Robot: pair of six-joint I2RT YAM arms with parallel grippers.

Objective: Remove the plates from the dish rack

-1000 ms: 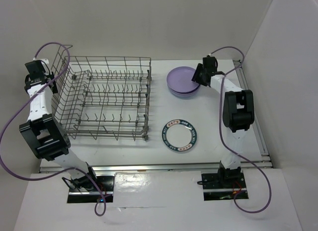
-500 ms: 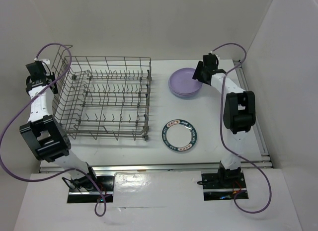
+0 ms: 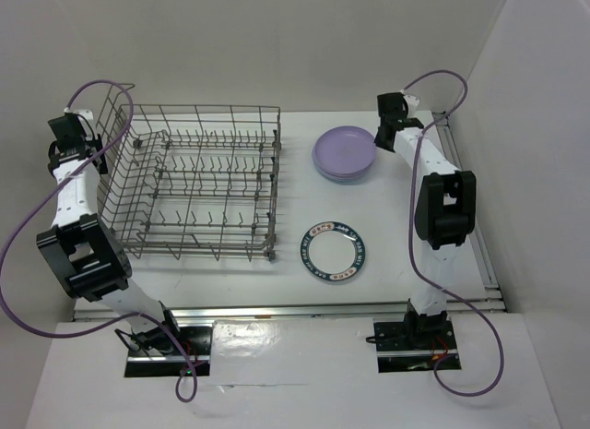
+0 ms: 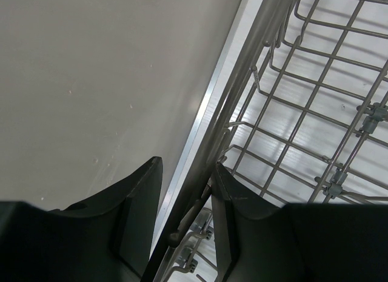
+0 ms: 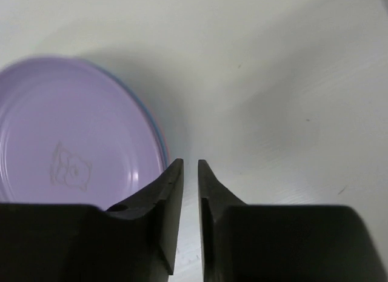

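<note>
While looking down from above, found the rack (image 3: pixel 203 184) along the table's (image 3: pixel 396 217) left side: grey wire, rows of upright tines, a raised handle at the far left corner, standing empty. Found the plates out on the table's right half. Toward the far edge, a lavender stack (image 3: pixel 344 152), with a thin blue edge showing beneath the top one and a faint animal outline drawn on its face. Toward the near edge, a white plate (image 3: pixel 336 250) with a dark-blue patterned rim, lying flat, alone and well apart from the stack.

Saw the left gripper (image 4: pixel 188 215) clamped on the rack's rim wire at that far left corner. Saw the right gripper (image 5: pixel 190 191) near the stack's right edge, touching nothing, fingers almost together with a thin gap and nothing between.

Compared with a second before: found the right gripper drawn back from over the stack's right rim toward the far right corner. Noted the top lavender plate shifted slightly right and settled flat on the stack, rack and left gripper unmoved.
</note>
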